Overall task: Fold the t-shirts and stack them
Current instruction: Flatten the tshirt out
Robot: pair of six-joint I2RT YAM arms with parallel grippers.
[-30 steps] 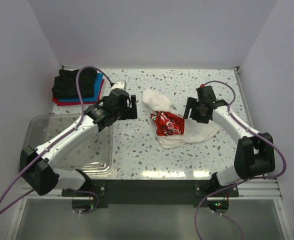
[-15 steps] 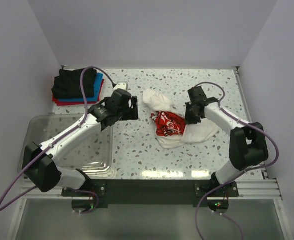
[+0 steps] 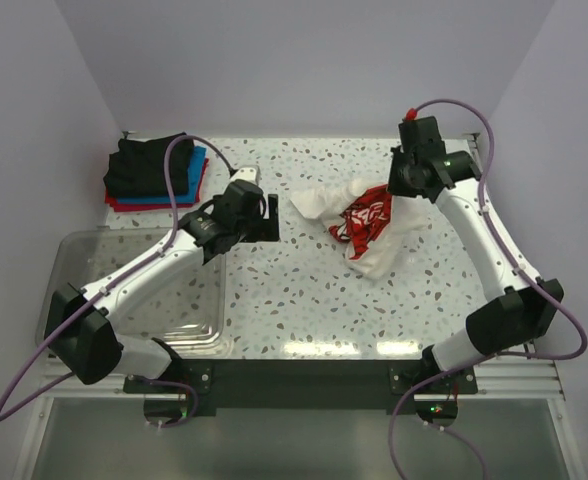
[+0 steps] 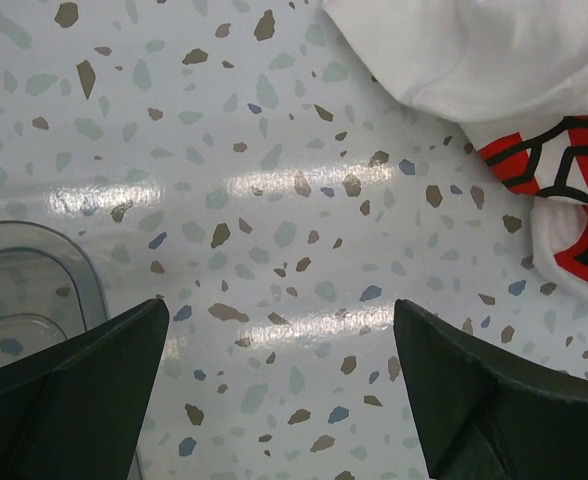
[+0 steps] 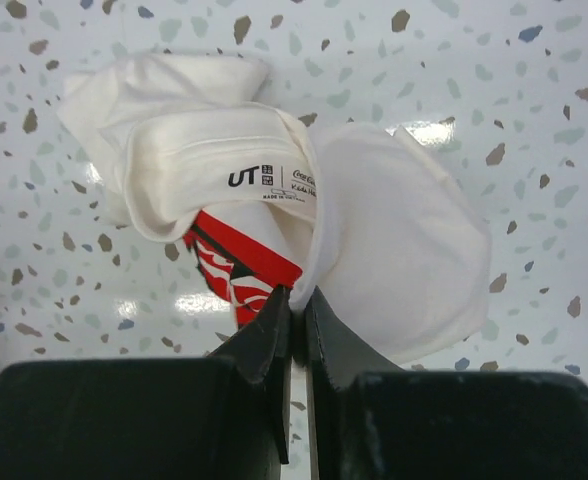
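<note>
Two arms reach out over the speckled table, and we find them doing quite different things. On the right side, the right gripper has its fingers pressed almost together, and from its wrist camera we can see a fold of the white shirt pinched between the tips. That shirt is crumpled, not folded. It lies right of the table's middle and towards the back, bunched up at the end nearest the clamped fingers and spreading out loosely over the table at the other. Its red print shows in a fold just beside the pinching fingertips, and a neck label sits on the white cloth above it. We cannot tell from these views how much of the shirt is lifted clear of the table. The left gripper has its jaws spread wide with only bare tabletop between them. It holds nothing and points towards the white shirt, whose edge shows at the upper right of the left wrist view, apart from both fingers. A stack of folded shirts sits in the far left corner, black on top with blue and red edges showing beneath it, well apart from the white one. A clear plastic tub stands at the near left, with the left arm passing over it.
</note>
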